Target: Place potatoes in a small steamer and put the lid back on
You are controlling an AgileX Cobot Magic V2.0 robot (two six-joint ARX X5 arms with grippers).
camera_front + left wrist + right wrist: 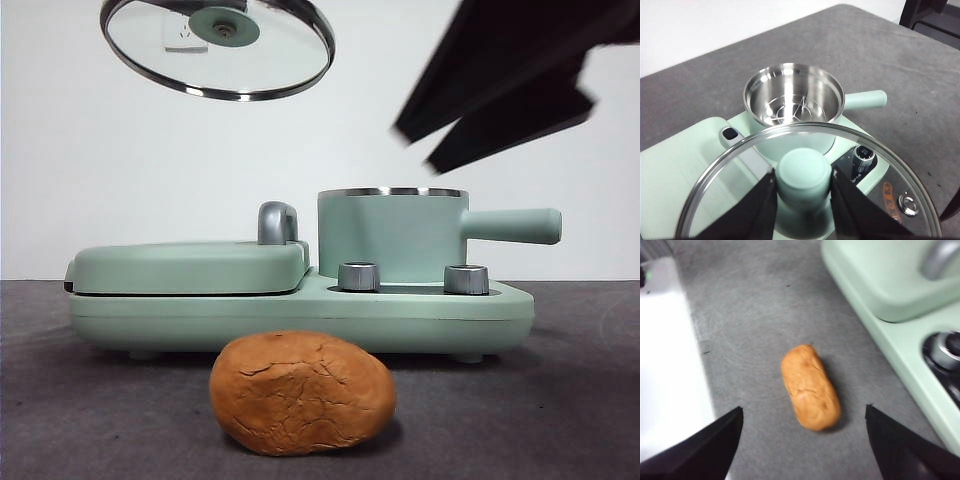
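Left wrist view, left claw pinching lid knob, right claw spread above potato.

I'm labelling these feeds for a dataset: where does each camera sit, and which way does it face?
Front: low, at table height, looking level at potato and steamer; right gripper enters from upper right.
Left wrist: above, looking down into the steamer; left gripper holds the lid.
Right wrist: looking down at the potato; its fingers spread.
All share the green cooker.
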